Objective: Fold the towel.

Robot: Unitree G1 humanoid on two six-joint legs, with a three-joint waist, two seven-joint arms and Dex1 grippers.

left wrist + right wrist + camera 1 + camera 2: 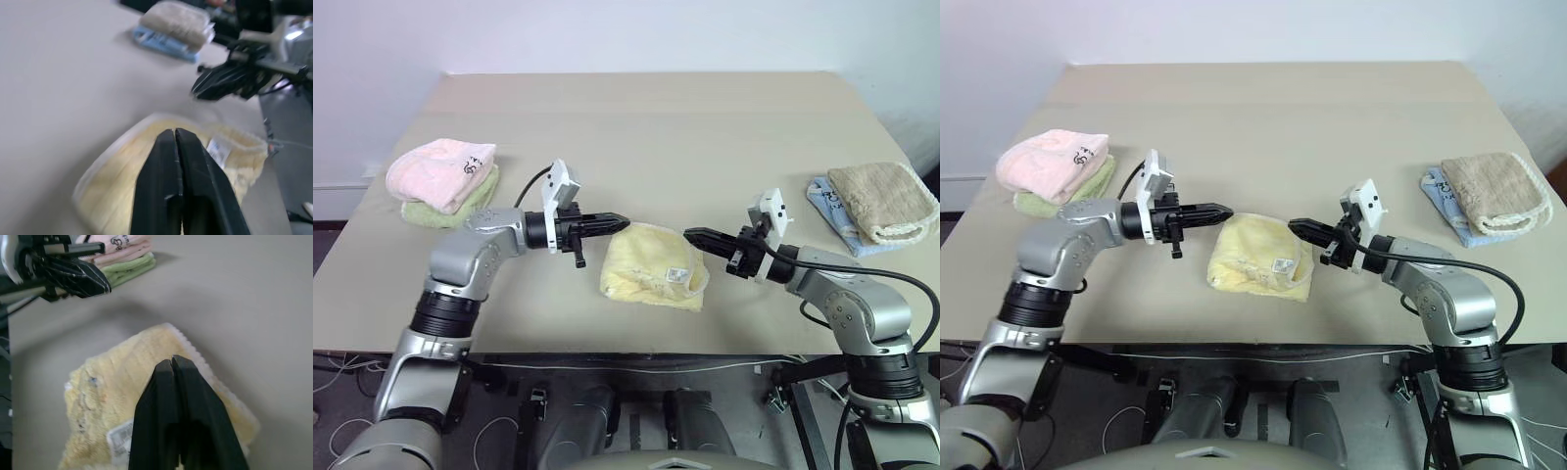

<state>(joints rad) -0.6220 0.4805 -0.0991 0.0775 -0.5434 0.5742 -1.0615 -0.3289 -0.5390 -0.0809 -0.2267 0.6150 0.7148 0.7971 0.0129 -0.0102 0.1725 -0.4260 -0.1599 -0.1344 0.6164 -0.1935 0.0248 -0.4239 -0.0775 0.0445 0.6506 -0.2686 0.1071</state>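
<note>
Towel (651,266): you have a pale yellow terry towel lying in a compact folded bundle near the middle of the table's front edge, with a small white label showing on its top toward the right side.
Handling: it looks soft, light and floppy, so expect it to sag and slump when lifted; it should not slip much. Judged best to pinch a hemmed edge or corner, not the thick middle.
Left gripper (615,222): its 2 fingers are pressed together on nothing, held level just above the towel's rear left corner.
Right gripper (697,236): fingers also pressed together and empty, pointing at the towel's right edge, just beside it.
Table (656,127): beige, plain top.
Left edge: 1 pink towel (440,171) stacked on a green one (435,213).
Right edge: 1 tan towel (881,201) lying on a light blue one (830,211).
</note>
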